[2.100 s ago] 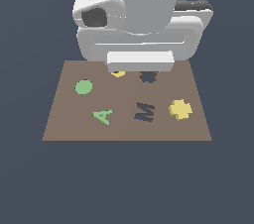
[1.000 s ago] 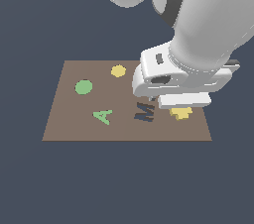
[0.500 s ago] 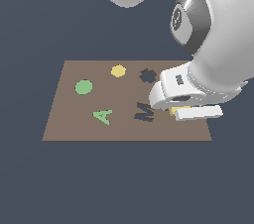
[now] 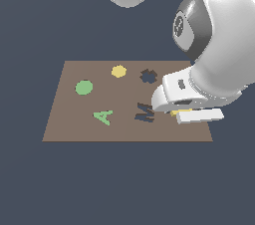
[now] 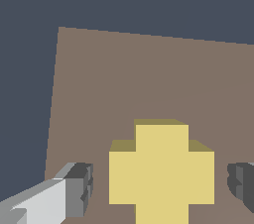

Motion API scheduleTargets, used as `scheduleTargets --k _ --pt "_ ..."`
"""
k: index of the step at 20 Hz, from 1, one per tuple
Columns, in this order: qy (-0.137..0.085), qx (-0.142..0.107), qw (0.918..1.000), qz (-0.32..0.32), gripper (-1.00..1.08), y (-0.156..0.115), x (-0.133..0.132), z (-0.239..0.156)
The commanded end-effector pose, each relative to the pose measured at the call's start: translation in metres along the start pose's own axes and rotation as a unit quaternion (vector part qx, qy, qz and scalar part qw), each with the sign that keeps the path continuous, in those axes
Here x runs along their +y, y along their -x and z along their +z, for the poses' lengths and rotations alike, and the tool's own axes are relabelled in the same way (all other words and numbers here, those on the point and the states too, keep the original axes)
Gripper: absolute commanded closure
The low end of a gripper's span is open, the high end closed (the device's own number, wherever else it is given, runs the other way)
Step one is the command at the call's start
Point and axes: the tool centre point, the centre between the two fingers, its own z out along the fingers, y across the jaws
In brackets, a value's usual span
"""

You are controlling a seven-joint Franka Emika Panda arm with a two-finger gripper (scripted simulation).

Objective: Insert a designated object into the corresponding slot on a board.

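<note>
Brown board (image 4: 64,119) flat on a dark blue-grey ground, seen whole in the exterior view. Near the far edge, from the exterior view's left: green circle (image 4: 84,87), yellow round disc (image 4: 118,71), dark navy cog-shaped slot (image 4: 148,75), unfilled. Nearer the front edge: green letter A (image 4: 103,116) and dark M-shaped cutout (image 4: 145,112). White arm bulking over the board's side at the exterior view's right, hiding part of that side but not its front corner. Gripper (image 5: 159,183) low over the board there. Only a sliver of the yellow cog-shaped block (image 4: 175,113) showing beneath the hand in the exterior view, just beside the M cutout on the side toward the exterior view's right, well apart from the slot.

Wrist view: block (image 5: 161,168) resting on the board surface (image 5: 124,74), flat top face uppermost, stepped lobed outline plain, partly cut off by the picture's edge. Jaws spread wide, one dark-tipped fingertip (image 5: 79,188) on each side of the block, the other (image 5: 241,182) opposite; a clear strip of brown board visible between each pad and the block's sides. Nothing held. One board corner and two of its edges in sight beyond the block, dark ground past them.
</note>
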Motion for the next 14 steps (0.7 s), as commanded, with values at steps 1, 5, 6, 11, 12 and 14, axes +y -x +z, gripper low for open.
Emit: scheduleTargets --k 1,5,6,11,12,14 --pt "0.000 -0.001 1.0000 0.000 -0.92 0.0001 0.0000 0.0088" --pt "0.000 0.000 1.0000 0.000 -0.92 -0.0001 -0.0001 0.0150" --pt "0.000 0.000 1.0000 0.000 1.08 -0.0001 -0.0001 0.0150" --pt "0.000 0.000 1.0000 0.000 1.08 -0.0001 -0.0001 0.0150" --pt "0.000 0.000 1.0000 0.000 1.08 -0.0001 -0.0001 0.0150" --pt "0.000 0.000 1.0000 0.000 1.08 -0.0001 -0.0001 0.0150"
